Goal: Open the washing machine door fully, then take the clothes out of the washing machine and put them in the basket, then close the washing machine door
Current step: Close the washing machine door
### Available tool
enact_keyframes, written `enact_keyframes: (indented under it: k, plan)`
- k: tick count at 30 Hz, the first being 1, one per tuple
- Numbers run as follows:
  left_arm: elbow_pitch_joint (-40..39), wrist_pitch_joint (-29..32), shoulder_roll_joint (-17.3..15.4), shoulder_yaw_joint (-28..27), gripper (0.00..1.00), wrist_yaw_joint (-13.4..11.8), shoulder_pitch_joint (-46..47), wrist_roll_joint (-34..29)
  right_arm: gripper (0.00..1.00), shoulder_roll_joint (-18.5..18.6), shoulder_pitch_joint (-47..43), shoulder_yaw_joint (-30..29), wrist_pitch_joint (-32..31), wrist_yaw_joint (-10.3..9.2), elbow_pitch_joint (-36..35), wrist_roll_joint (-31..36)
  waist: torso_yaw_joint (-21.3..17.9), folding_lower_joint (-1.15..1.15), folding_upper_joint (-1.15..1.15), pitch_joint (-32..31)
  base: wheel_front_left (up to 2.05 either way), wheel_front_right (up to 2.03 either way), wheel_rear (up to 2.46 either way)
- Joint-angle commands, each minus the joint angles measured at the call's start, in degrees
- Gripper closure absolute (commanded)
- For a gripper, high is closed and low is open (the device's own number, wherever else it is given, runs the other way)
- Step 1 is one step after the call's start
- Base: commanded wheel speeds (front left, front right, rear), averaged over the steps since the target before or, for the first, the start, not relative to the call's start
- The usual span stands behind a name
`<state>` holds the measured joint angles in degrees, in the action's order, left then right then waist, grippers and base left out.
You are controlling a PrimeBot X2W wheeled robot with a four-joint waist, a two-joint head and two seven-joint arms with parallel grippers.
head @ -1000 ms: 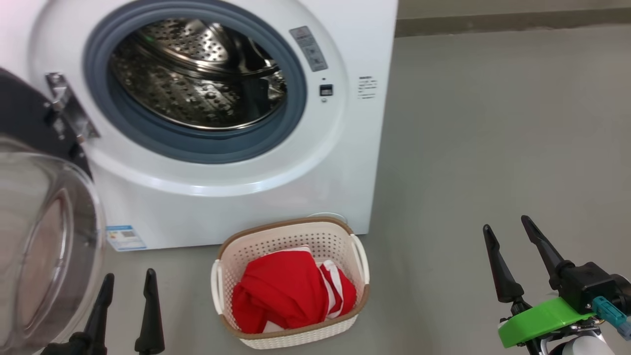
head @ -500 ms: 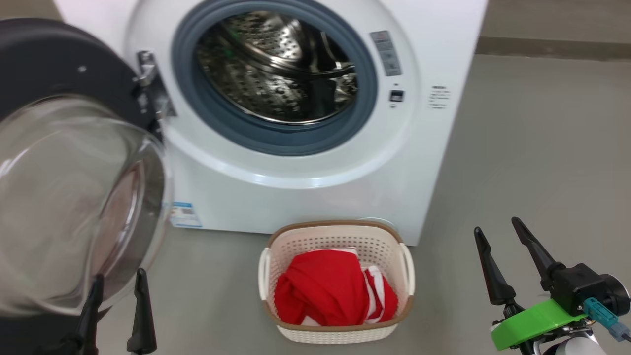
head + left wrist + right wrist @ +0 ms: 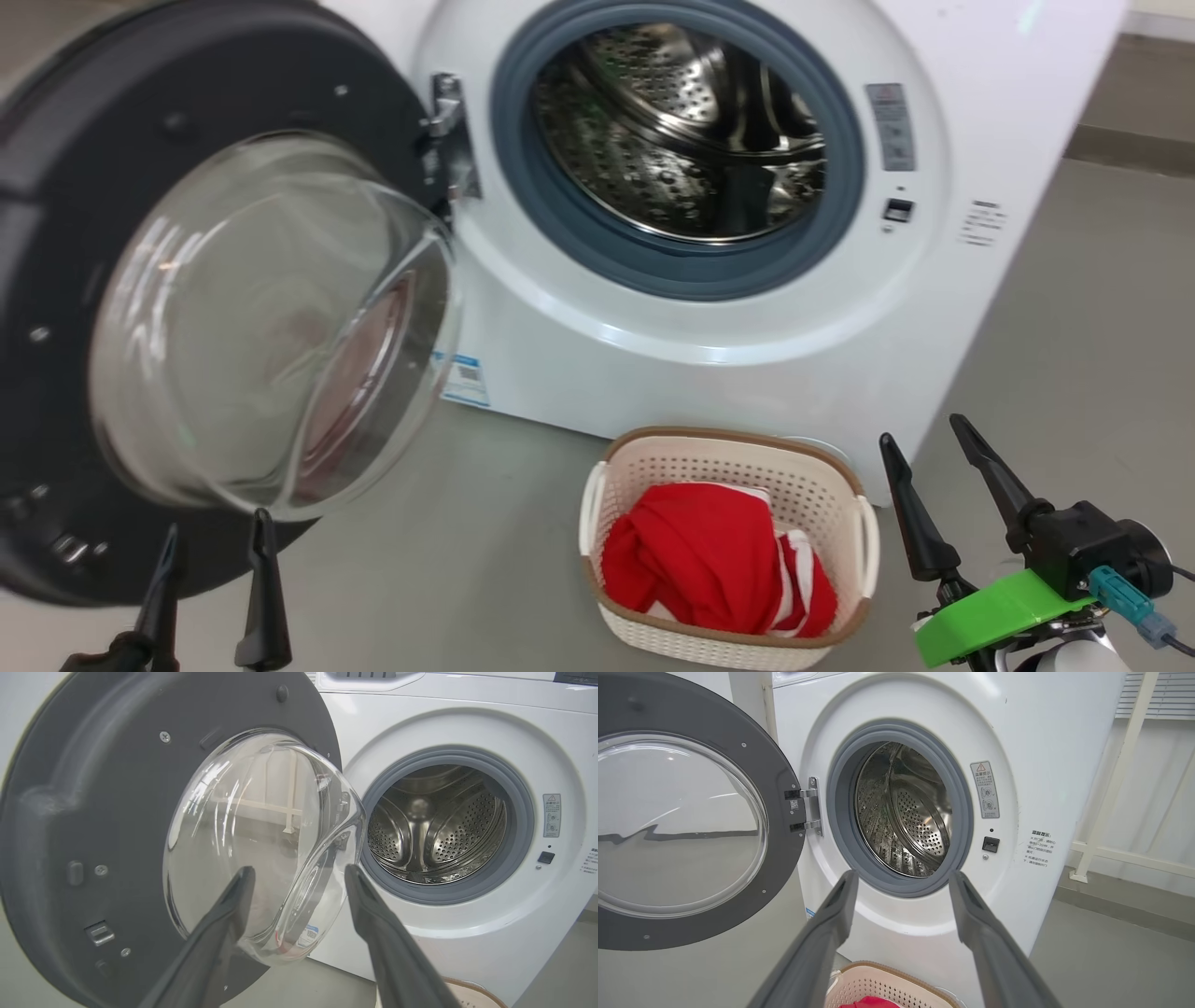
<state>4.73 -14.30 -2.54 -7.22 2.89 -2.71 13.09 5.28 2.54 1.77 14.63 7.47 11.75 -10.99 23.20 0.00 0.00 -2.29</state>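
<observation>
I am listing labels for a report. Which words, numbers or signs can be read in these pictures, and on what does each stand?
No text is clear enough to quote.
Grey sticker on the washing machine: a warning triangle; its characters are too small to read.
Printed lines right of it: too blurred to read.
Blue-and-white label low on the front: too small to read.

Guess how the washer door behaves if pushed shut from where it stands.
The washing machine door probably swings as one rigid piece about its metal hinge. Its bulging clear window looks glossy, so a push there may slip; the dark rim likely gives surer contact.
</observation>
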Motion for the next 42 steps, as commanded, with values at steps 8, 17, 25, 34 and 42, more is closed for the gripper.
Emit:
enact_keyframes:
  k: [8, 17, 25, 34, 42]
  plan:
    - [-1.0, -0.7, -1.7, -4.1, 0.00, -2.3, 0.1, -1.0, 0.00, -0.3, 2.2, 3.1, 0.4, 0.02, -1.3, -0.2, 4.8, 0.00, 0.00, -0.2, 0.00, 0.00, 0.00]
    - [-1.2, -0.7, -1.4, -4.8, 0.00, -2.9, -0.3, -0.8, 0.00, -0.2, 3.1, 3.7, 0.4, 0.02, -0.7, -0.5, 5.0, 0.00, 0.00, 0.0, 0.00, 0.00, 0.00]
    - [-0.8, -0.7, -2.0, -4.3, 1.00, -3.5, 0.0, -2.5, 0.00, -0.2, 2.9, 3.3, 0.4, 0.02, -0.5, -0.7, 4.5, 0.00, 0.00, -0.6, 0.00, 0.00, 0.00]
    - [-4.9, 1.2, -7.6, -5.0, 1.00, -4.7, 10.0, -5.4, 0.00, 0.4, 2.5, 2.6, 0.4, 0.02, -0.1, -1.1, 4.2, 0.00, 0.00, -0.8, 0.00, 0.00, 0.00]
    - [-0.8, 5.1, -14.7, -10.8, 1.00, -8.9, 25.8, -5.3, 0.00, 0.5, 2.6, 3.0, 0.4, 0.02, 0.4, -1.3, 2.6, 0.00, 0.00, -1.1, 0.00, 0.00, 0.00]
